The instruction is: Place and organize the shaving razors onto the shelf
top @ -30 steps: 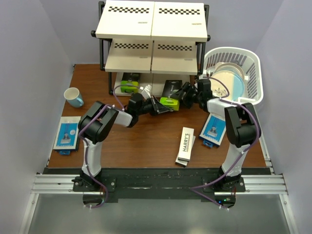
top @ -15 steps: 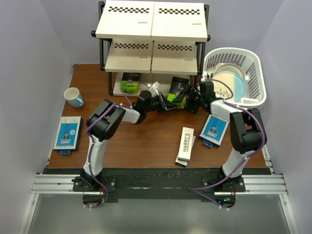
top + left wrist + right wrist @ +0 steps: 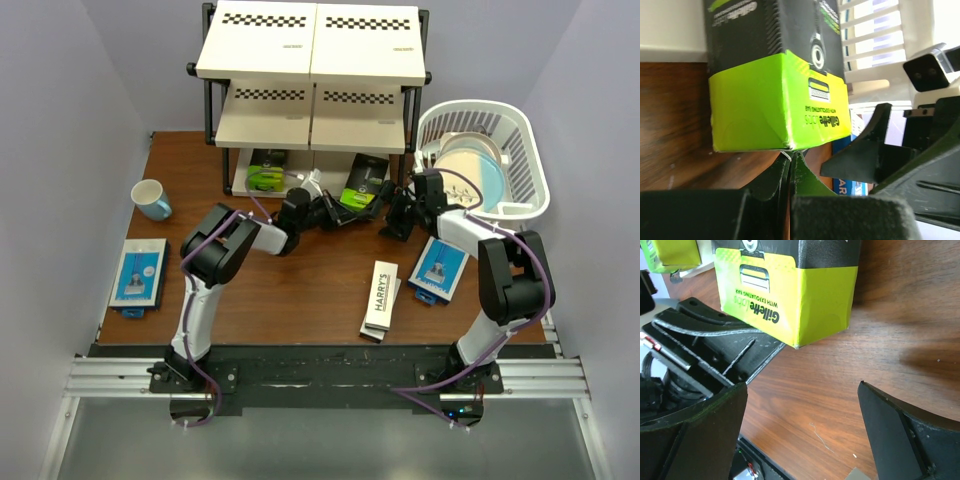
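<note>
We see the L fingers [image 3: 771, 184] pressed together, tips right under the lime-green end of a black razor box [image 3: 777, 107], w/ nothing btwn them that we can make out. The R fingers [image 3: 905, 440] are spread wide, w/ only bare desk [image 3: 840, 390] btwn them. The same box's lime end sits just ahead of them, outside their grip. From the top view, that black razor box [image 3: 363, 182] lies w/ its black end in the bottom tier of the shelf [image 3: 310, 60], R half, lime end poking out toward the arms. The 2nd black-and-lime box [image 3: 266, 172] sits in the bottom tier's L half. On the desk: the L blue-and-white box [image 3: 138, 275] near the L edge, the R blue-and-white box [image 3: 438, 266] beside the R arm, and the HARRY'S boxes [image 3: 380, 297] stacked near centre.
</note>
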Motion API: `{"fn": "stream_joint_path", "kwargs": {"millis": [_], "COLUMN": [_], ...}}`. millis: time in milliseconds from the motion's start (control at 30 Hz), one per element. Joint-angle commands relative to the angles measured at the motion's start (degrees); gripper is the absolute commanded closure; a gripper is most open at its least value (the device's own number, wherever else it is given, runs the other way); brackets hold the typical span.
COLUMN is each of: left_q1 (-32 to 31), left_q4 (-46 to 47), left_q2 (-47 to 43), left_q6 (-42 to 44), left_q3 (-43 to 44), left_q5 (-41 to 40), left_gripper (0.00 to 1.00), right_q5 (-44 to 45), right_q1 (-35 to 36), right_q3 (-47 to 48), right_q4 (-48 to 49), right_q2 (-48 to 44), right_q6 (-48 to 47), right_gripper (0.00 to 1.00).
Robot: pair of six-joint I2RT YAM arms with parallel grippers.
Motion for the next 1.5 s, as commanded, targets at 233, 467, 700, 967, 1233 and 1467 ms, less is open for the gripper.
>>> {"fn": "stream_joint_path", "kwargs": {"millis": [233, 467, 700, 967, 1233, 1467], "left_q1": [2.8, 5.6, 5.0, 4.5, 4.6, 4.6], "left_q4": [6.1, 9.5, 10.8, 8.5, 5.7, 2.6], "left_q2": [-4.1, -7.3, -3.9, 0.2, 5.0, 7.7], "left_q6": [0.5, 0.4, -2.3, -3.4, -2.4, -2.7], "left_q3": [-2.0, -4.1, -0.7, 4.9, 10.8, 13.4], "left_q5": [-4.7, -3.3, -2.0, -2.1, -0.4, -0.3], "left_gripper": [1.00, 1.00, 1.00, 1.00, 1.00, 1.00], "right_q5": [-3.8, -3.5, -1.8, -1.2, -2.7, -2.8], "right_q1": [1.0, 1.0, 2.2, 3.1, 3.0, 3.1], "right_q3": [3.7, 8.3, 12.4, 11.6, 9.0, 8.1], "right_q4": [7.8, 4.0, -2.4, -2.9, -2.8, -2.3], "right_q2": [-0.4, 2.0, 3.1, 2.6, 2.2, 1.9], "right_q6": [-7.6, -11.8, -17.0, -19.1, -19.8, -19.9], "right_gripper": [0.05, 0.06, 0.06, 0.06, 0.07, 0.07]}}
